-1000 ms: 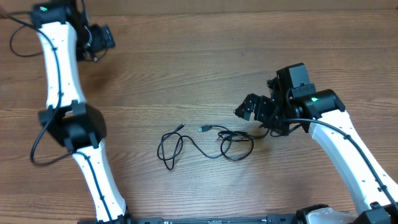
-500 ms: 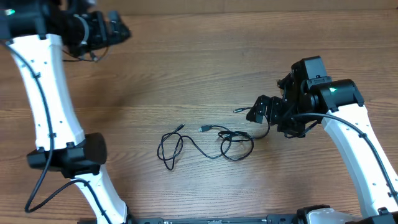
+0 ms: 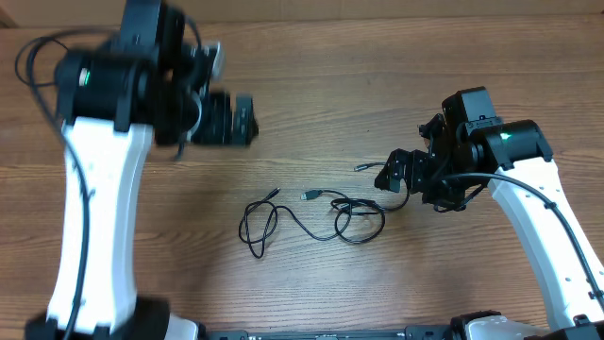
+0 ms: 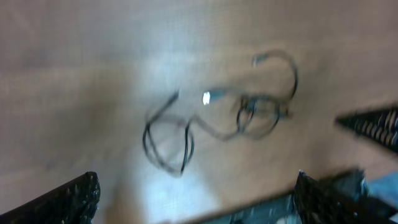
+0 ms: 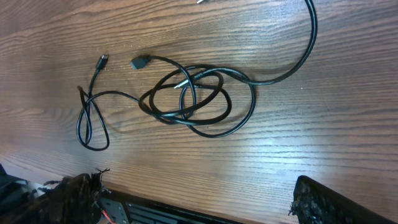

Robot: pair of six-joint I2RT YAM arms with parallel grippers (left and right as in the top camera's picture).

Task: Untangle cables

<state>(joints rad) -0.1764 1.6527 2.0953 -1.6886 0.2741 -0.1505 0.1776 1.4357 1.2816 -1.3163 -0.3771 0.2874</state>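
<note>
The cables point(image 3: 342, 213) lie on the wooden table point(image 3: 311, 76) near its middle, closer to the front edge, between the two arms. In the right wrist view the cables point(image 5: 189, 99) show most clearly: several turns overlap in a flat coil, and from it one strand runs off to a narrow loop point(image 5: 90, 130) that lies apart from the coil. A small plug point(image 5: 140, 62) sits just beside the coil at the end of a short strand, and a slimmer plug point(image 5: 102, 61) ends the strand above the narrow loop. Another strand leaves the coil and sweeps in a wide arc out of the top of that view. Overhead, this strand reaches toward the right gripper point(image 3: 392, 172), and its free end point(image 3: 360, 168) lies just beside that gripper, on the side facing the left arm.

The right gripper point(image 5: 199, 199) hangs just beyond the coil's edge with its jaws spread wide and nothing between them; whether the arcing strand touches it cannot be told.

The left gripper point(image 3: 236, 120) is blurred overhead, well apart from the cables and toward the far side of the table from the narrow loop point(image 3: 257, 227). In the blurred left wrist view the left gripper point(image 4: 196, 199) also stands spread and empty, with the cables point(image 4: 239, 115) lying ahead of it on the table.
</note>
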